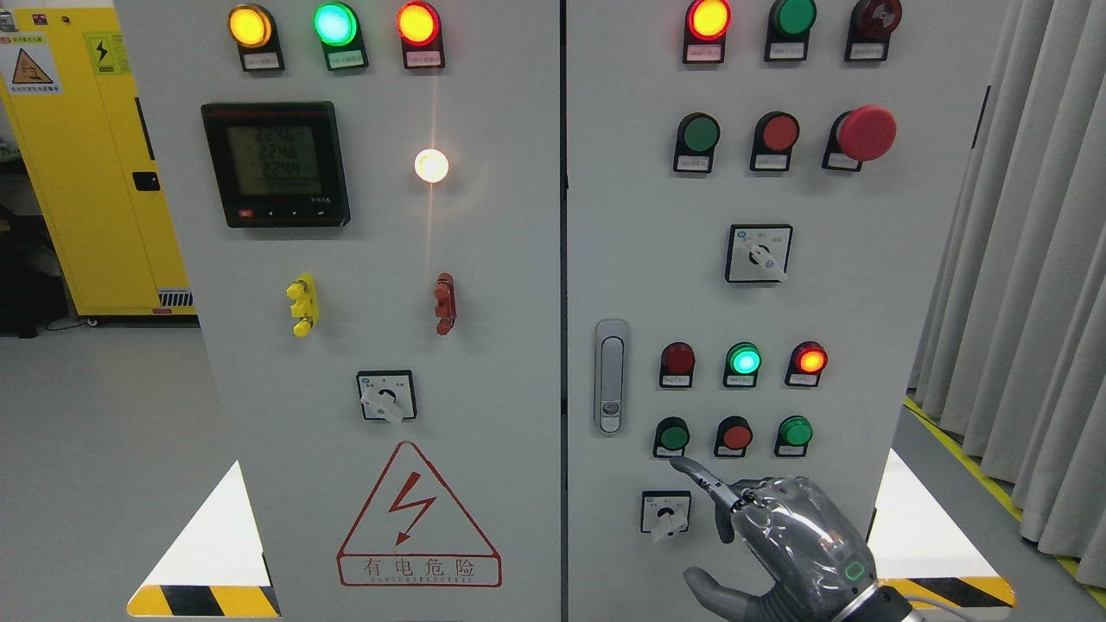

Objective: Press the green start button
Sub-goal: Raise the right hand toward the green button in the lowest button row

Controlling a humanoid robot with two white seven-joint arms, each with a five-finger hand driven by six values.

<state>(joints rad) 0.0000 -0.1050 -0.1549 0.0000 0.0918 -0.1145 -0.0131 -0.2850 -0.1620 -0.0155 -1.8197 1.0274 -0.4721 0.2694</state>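
A: Quick, where was the target?

B: The green start button (671,436) sat low on the right cabinet door (639,259), leftmost in a row of three, with a red button (735,435) and another green button (794,431) beside it and a rotary switch (666,513) just below.

A: And your hand?

B: My right hand (791,536) came in from the lower right. Index finger (704,479) was stretched out with the tip just under the button's lower edge; I couldn't tell if it touched. The other fingers were curled in, holding nothing. Left hand wasn't visible.

A: How would it handle?

B: I judged it a rigid, spring-loaded plastic cap, smooth and slightly domed. No grasp needed, just a square fingertip push on the centre. Off-centre, I'd have risked sliding onto the black bezel.
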